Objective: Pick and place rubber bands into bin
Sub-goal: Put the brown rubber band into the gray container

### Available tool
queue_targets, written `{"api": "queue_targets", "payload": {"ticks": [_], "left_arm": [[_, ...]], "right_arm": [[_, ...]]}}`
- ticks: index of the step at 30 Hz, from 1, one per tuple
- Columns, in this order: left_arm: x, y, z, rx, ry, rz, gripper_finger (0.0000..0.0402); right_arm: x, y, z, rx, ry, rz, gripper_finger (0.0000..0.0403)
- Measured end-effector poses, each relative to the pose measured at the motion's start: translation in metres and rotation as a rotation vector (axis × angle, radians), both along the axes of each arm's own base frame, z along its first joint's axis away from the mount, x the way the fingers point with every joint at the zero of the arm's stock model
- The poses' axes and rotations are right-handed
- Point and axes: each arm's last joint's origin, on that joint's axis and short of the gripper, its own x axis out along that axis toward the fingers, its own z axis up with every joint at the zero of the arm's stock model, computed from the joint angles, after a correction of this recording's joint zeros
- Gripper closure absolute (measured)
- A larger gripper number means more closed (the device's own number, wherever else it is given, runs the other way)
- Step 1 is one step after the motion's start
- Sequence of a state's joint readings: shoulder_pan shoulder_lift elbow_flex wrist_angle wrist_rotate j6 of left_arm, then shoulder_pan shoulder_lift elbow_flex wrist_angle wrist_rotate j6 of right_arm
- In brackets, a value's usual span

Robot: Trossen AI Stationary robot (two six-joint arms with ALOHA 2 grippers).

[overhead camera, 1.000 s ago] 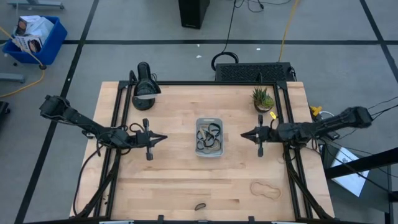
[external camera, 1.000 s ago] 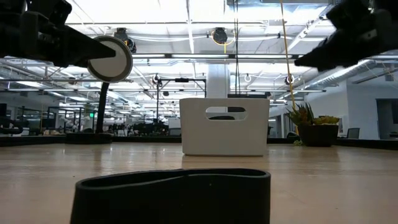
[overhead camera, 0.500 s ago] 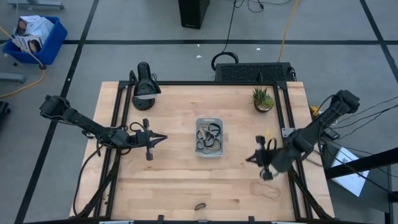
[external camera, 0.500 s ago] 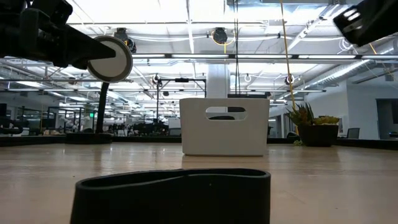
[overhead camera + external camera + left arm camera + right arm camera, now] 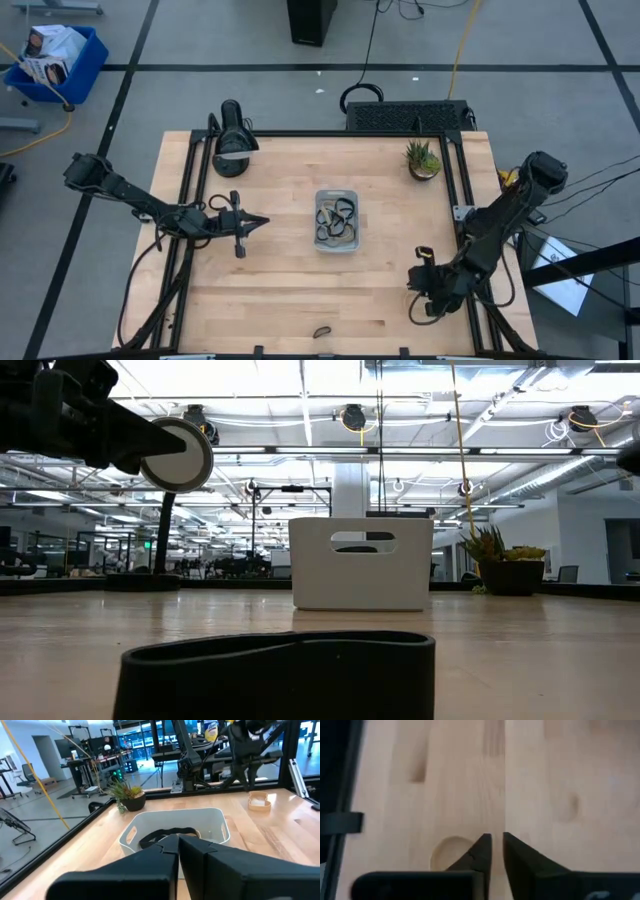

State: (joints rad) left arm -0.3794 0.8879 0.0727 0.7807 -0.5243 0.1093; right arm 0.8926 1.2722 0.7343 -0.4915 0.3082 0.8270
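Right gripper (image 5: 425,296) swung down, hiding tan rubber band.

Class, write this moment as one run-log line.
left gripper: shut, beside bin | right gripper: slightly open over tan rubber band | bin: holds several bands | small dark band: at table's front edge

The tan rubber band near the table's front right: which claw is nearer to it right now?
Right. The right claw hangs directly over the tan rubber band, which peeks out beside its fingertips. The left claw waits across the table, on the bin's far side.
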Motion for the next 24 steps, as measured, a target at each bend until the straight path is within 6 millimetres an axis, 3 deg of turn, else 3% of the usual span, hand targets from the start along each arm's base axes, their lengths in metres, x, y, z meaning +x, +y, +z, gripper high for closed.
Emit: {"api": "queue_targets", "payload": {"ticks": [7, 11, 16, 24], "left_arm": [[0.0, 0.0, 0.0, 0.0, 0.0, 0.0, 0.0361], [0.0, 0.0, -0.001, 0.003, 0.009, 0.0, 0.036], [0.0, 0.0, -0.001, 0.002, 0.014, 0.001, 0.036], [0.0, 0.0, -0.001, -0.009, 0.012, 0.001, 0.036]], "right_arm": [[-0.008, 0.007, -0.023, -0.007, 0.091, -0.036, 0.0264], [-0.011, 0.015, -0.029, 0.033, 0.109, -0.002, 0.023], [-0.017, 0.012, -0.045, -0.004, 0.161, -0.032, 0.0229], [-0.02, 0.007, -0.062, -0.065, 0.208, -0.051, 0.0268]]}}
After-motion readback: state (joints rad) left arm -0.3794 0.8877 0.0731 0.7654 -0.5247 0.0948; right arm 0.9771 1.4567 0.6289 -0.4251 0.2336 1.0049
